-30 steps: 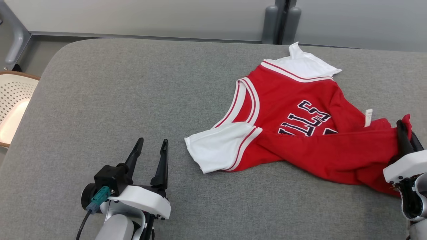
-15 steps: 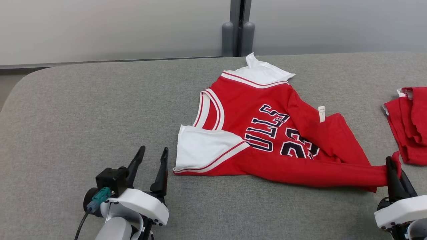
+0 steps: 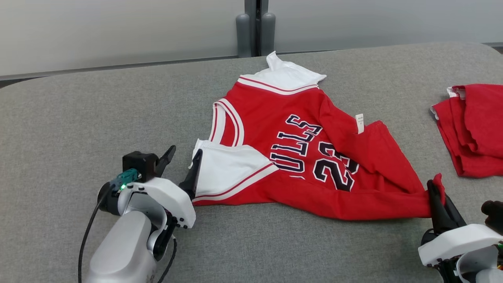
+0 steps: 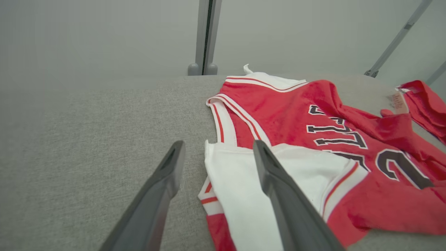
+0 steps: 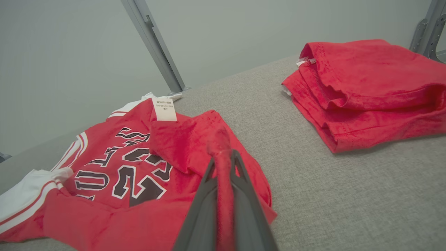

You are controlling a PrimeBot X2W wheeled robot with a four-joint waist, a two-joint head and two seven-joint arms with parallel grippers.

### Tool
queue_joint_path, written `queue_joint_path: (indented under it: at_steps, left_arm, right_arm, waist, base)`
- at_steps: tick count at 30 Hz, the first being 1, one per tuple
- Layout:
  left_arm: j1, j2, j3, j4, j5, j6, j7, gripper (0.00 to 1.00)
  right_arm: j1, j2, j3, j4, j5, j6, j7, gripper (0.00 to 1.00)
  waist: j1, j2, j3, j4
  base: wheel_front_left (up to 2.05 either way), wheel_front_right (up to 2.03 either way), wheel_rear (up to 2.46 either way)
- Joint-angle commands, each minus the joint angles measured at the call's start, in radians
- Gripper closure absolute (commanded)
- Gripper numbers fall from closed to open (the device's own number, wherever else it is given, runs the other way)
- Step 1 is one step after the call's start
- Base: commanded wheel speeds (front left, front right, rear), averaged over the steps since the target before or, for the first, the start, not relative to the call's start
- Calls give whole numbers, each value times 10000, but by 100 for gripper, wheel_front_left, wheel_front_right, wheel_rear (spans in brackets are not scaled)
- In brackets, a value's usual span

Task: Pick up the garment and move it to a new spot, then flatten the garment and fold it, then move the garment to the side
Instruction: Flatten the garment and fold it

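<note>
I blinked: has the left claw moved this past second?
Yes. The left gripper has moved right and forward, toward the grey post, reaching the white sleeve.

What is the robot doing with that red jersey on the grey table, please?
The robot is spreading out a red and white basketball jersey on the grey padded table. Its right gripper is shut on a red corner of the cloth. Its left gripper is open, its fingers poised at the edge of the white sleeve, not yet closed on it. A folded red garment lies apart, on the right.
</note>
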Motion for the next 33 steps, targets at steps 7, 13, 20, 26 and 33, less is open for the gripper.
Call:
queue_joint_path:
  at_steps: [7, 13, 20, 26, 33]
  left_arm:
    - [-1178, 107, -739, 1079, -531, -7, 574, 0]
    - [-2010, 175, -1115, 2305, -206, 86, 649, 0]
    - [-2559, 23, -1258, 3227, -275, 41, 467, 0]
    - [-2926, -88, -1491, 3828, -336, -11, 228, 0]
    - [-3087, -197, -1925, 4152, -667, -3, 352, 100]
  right_arm:
    - [-483, -49, 305, 215, 59, 0, -250, 100]
    - [-641, -101, 375, 314, -6, 0, -384, 100]
    - [-769, -55, 448, 425, -42, 0, -453, 100]
    - [-854, -18, 509, 493, -73, 0, -499, 100]
    - [-1001, -55, 497, 570, -84, 0, -537, 100]
  waist:
    - [0, 0, 394, -358]
    - [0, 0, 621, -447]
    - [0, 0, 801, -504]
    - [0, 0, 981, -521]
    - [0, 0, 1104, -516]
  base:
    - [0, 0, 0]
    - [0, 0, 0]
    - [0, 0, 0]
    - [0, 0, 0]
    - [0, 0, 0]
